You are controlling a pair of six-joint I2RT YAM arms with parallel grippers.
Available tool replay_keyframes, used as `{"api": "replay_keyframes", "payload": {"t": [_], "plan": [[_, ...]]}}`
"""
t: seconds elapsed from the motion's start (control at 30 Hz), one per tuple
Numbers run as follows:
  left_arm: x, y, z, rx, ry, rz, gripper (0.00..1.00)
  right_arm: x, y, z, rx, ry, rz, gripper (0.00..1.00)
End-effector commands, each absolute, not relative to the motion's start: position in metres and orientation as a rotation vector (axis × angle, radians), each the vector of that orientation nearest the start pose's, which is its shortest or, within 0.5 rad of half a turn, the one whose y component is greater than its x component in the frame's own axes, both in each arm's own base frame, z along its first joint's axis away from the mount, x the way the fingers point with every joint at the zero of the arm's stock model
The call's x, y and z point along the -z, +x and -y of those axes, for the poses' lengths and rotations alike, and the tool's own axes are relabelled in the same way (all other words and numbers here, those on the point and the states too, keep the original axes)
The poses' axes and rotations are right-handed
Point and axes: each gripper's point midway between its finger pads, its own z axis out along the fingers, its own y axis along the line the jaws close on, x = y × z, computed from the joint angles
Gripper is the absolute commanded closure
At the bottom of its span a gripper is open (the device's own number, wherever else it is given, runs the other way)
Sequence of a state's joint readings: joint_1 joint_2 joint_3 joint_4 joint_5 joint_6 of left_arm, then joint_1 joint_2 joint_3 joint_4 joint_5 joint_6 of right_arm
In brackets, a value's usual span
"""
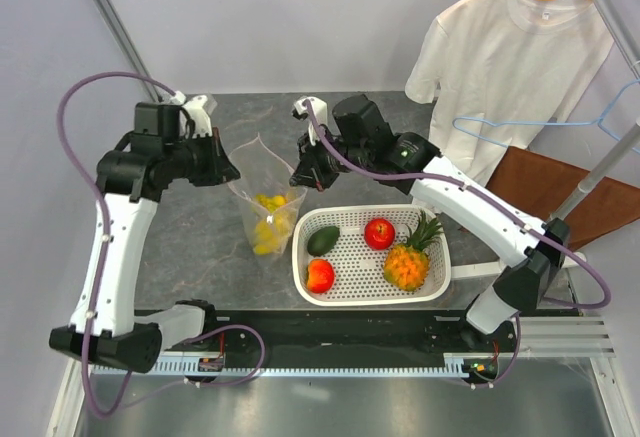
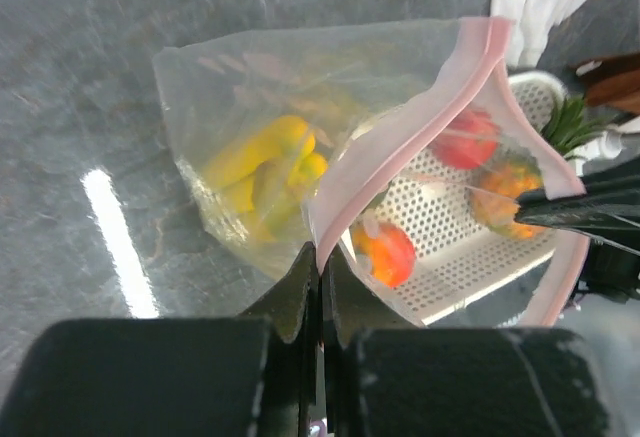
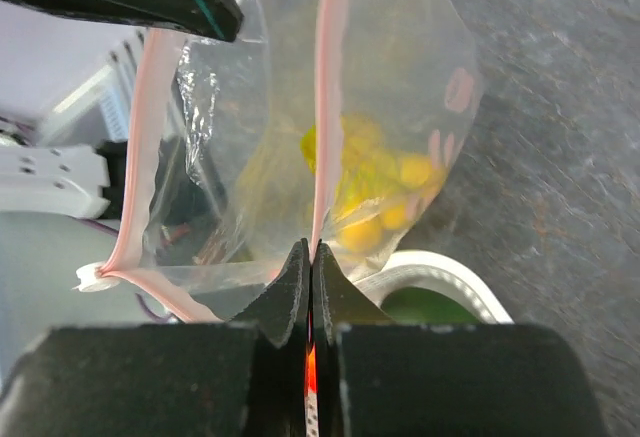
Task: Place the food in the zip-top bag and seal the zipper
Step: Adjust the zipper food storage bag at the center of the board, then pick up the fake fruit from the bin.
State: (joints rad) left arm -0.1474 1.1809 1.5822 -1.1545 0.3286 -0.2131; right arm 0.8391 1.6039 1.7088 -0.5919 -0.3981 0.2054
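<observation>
- At 10 o'clock of the table (image 1: 190,257): left gripper (image 1: 226,165); fingers pressed together on the zipper (image 2: 400,135), no gap visible between them in the left wrist view.
- At table centre: zip-top bag (image 1: 250,182), hung upright between the two grippers; mouth upward and spread open, pinched at its 9 and 3 o'clock; thin clear film, glossy and crinkled; soft pinkish strip along the rim, bowed.
- At the bag's bottom: banana bunch (image 1: 266,232); yellow, smooth, curved.
- At 3 o'clock of the bag mouth: right gripper (image 1: 302,173); fingers closed flat on the far side of the zipper, strip running straight up out of them in the right wrist view.
- At 4 o'clock of the bag: white basket (image 1: 372,300); rigid perforated plastic, rounded corners; just beside the bag, contact not tellable.
- Inside the basket: avocado (image 1: 322,241) at 10 o'clock, dark green and matte; apple (image 1: 379,233) at 12 o'clock, red and shiny; red-orange fruit (image 1: 320,276) at 7 o'clock, round; pineapple (image 1: 406,267) at 4 o'clock, orange, knobbly, with a spiky green crown.
- Step judged: loading, one piece of five in; sealing not yet begun.
- Next move, as a guess: one side of the mouth let go to free a gripper for a fruit; risk of the limp film sagging shut.
</observation>
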Motion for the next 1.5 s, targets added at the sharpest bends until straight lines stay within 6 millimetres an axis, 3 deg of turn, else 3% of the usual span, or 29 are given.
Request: {"api": "replay_keyframes", "payload": {"t": [0.0,0.03,0.1,0.2,0.23,0.27,0.4,0.47,0.5,0.6,0.9,1.0,1.07,1.13,1.17,1.3,1.37,1.4,1.47], "plan": [[-0.255,0.257,0.117,0.664,0.086,-2.545,0.98,-0.265,0.258,-0.374,-0.885,-1.007,-2.077,1.00],[-0.253,0.257,0.120,0.686,0.089,-2.552,0.98,-0.255,0.256,-0.372,-0.874,-1.034,-2.089,0.96],[-0.258,0.259,0.123,0.711,0.090,-2.529,0.98,-0.256,0.257,-0.367,-0.850,-1.021,-2.089,0.90],[-0.266,0.262,0.125,0.719,0.092,-2.491,0.98,-0.275,0.261,-0.360,-0.814,-0.996,-2.040,0.61],[-0.268,0.262,0.126,0.726,0.093,-2.486,0.98,-0.289,0.265,-0.357,-0.796,-0.980,-2.006,0.47],[-0.269,0.262,0.126,0.733,0.092,-2.480,0.98,-0.298,0.269,-0.352,-0.780,-0.962,-1.990,0.41],[-0.273,0.261,0.132,0.780,0.106,-2.466,0.98,-0.338,0.264,-0.317,-0.723,-0.919,-1.928,0.15],[-0.277,0.259,0.135,0.801,0.124,-2.451,0.98,-0.333,0.258,-0.296,-0.665,-0.913,-1.965,0.11],[-0.279,0.260,0.135,0.800,0.129,-2.440,0.98,-0.340,0.251,-0.280,-0.628,-0.929,-1.934,0.07],[-0.289,0.261,0.135,0.790,0.150,-2.396,0.98,-0.313,0.234,-0.242,-0.526,-0.973,-2.011,0.04],[-0.290,0.262,0.136,0.807,0.119,-2.397,0.98,-0.264,0.196,-0.173,-0.340,-0.993,-2.183,0.02],[-0.292,0.262,0.137,0.813,0.114,-2.393,0.98,-0.247,0.198,-0.141,-0.210,-0.846,-2.276,0.02],[-0.294,0.262,0.136,0.806,0.112,-2.386,0.98,-0.251,0.203,-0.128,-0.201,-0.700,-2.292,0.02],[-0.294,0.261,0.136,0.805,0.113,-2.383,0.98,-0.249,0.206,-0.123,-0.205,-0.569,-2.328,0.10],[-0.295,0.261,0.136,0.810,0.114,-2.381,0.98,-0.245,0.208,-0.121,-0.203,-0.498,-2.353,0.10],[-0.294,0.261,0.136,0.813,0.113,-2.381,0.98,-0.239,0.220,-0.115,-0.094,-0.512,-2.397,0.05],[-0.294,0.261,0.137,0.815,0.111,-2.383,0.98,-0.231,0.228,-0.103,-0.033,-0.363,-2.456,0.02],[-0.293,0.262,0.137,0.814,0.109,-2.382,0.98,-0.224,0.228,-0.100,-0.047,-0.170,-2.494,0.03],[-0.292,0.263,0.137,0.820,0.098,-2.387,0.98,-0.208,0.220,-0.096,-0.120,-0.020,-2.586,0.02]]}}
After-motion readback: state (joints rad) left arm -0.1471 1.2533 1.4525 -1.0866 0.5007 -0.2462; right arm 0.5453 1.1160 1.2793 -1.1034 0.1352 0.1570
